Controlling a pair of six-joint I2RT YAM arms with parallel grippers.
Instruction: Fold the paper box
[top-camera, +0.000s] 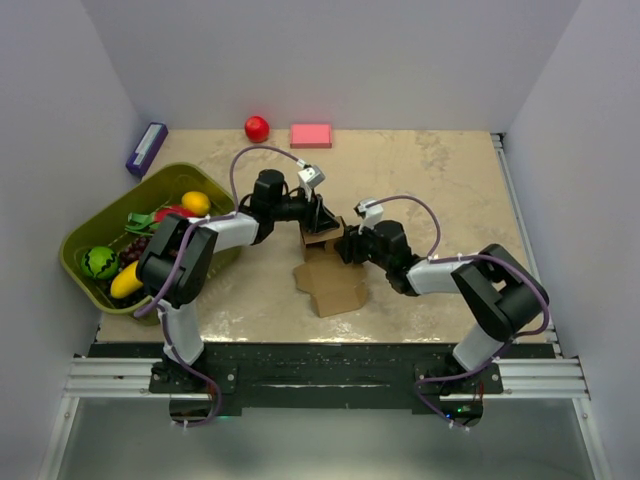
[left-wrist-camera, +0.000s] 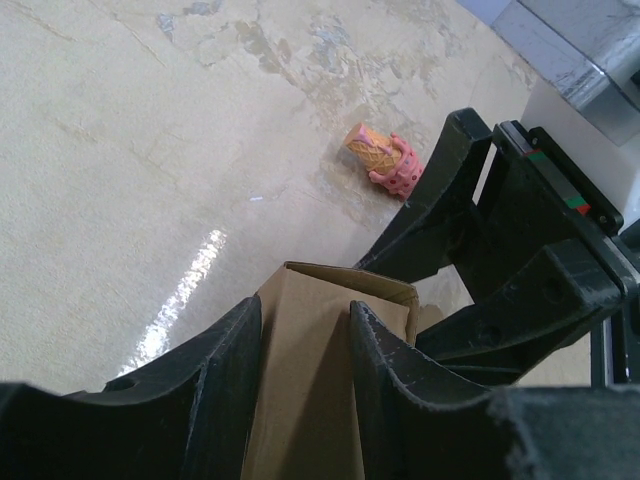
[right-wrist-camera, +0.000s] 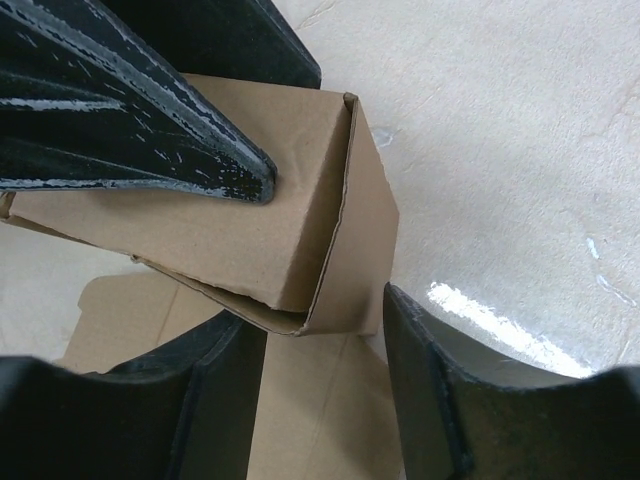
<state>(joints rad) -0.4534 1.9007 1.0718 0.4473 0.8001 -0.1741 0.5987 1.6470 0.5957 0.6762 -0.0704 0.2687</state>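
The paper box (top-camera: 328, 275) is brown cardboard in the middle of the table, partly folded: raised walls at the far end and flat flaps lying toward the near edge. My left gripper (top-camera: 318, 224) is partly open over the top panel of the box (left-wrist-camera: 300, 400). My right gripper (top-camera: 346, 246) is open, and its fingers straddle a raised corner of the box (right-wrist-camera: 340, 250) above a flat flap (right-wrist-camera: 310, 410). A left finger (right-wrist-camera: 130, 120) presses the same panel from above in the right wrist view. The two grippers nearly touch.
A green basket (top-camera: 85, 262) of toy fruit stands at the left. A purple box (top-camera: 146, 148), a red ball (top-camera: 257, 128) and a pink block (top-camera: 311, 135) lie along the far edge. A toy ice-cream cone (left-wrist-camera: 383, 160) lies beyond the box.
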